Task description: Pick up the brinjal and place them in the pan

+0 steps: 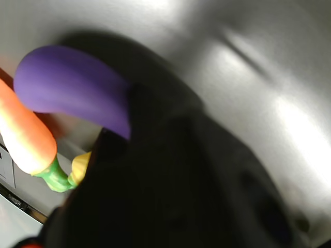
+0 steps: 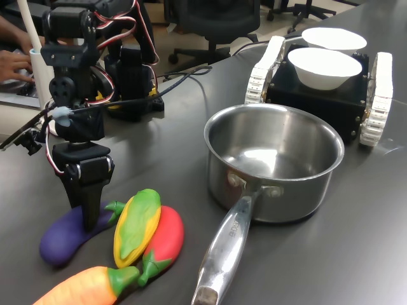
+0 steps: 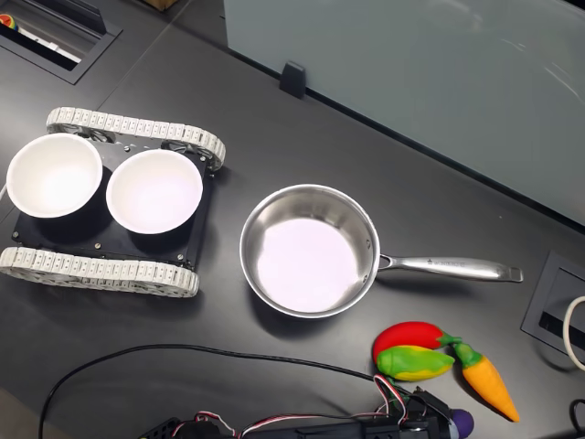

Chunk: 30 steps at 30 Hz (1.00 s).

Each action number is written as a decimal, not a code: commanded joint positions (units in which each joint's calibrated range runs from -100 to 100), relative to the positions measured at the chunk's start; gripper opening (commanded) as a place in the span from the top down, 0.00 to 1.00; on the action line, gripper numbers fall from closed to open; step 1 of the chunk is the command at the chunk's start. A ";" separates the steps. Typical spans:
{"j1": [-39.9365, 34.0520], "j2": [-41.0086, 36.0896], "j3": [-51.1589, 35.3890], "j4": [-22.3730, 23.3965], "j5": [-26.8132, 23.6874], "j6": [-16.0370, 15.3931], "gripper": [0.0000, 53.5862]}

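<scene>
The purple brinjal [image 2: 60,243] lies on the dark table at the first exterior view's lower left, its green cap against the corn. My gripper [image 2: 89,222] points straight down onto its middle, and the tip covers part of it. The wrist view shows the brinjal [image 1: 67,88] running behind a blurred black finger [image 1: 155,160]. The other finger is hidden, so I cannot tell how the jaws stand. Only a sliver of the brinjal [image 3: 463,422] shows in the second exterior view, beside the gripper [image 3: 428,413]. The steel pan [image 2: 280,190] stands apart with nothing in it, and its handle [image 2: 226,254] points past the vegetables.
Corn [image 2: 137,225], a red chilli [image 2: 166,238] and a carrot [image 2: 82,289] lie close beside the brinjal. Two white bowls [image 2: 324,67] [image 2: 334,38] sit on a black tracked base [image 2: 318,98] behind the pan. A person's hand [image 2: 16,63] rests at the first exterior view's far left.
</scene>
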<state>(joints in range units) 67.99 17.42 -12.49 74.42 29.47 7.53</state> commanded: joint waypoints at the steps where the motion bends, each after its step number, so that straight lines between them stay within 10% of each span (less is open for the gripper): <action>1: 1.05 -3.38 2.08 0.08 -1.42 -0.22 1.00; 30: -1.93 -18.98 -6.46 0.51 -10.99 -0.05 1.00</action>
<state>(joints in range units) 67.99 6.23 -13.30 75.18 19.76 8.08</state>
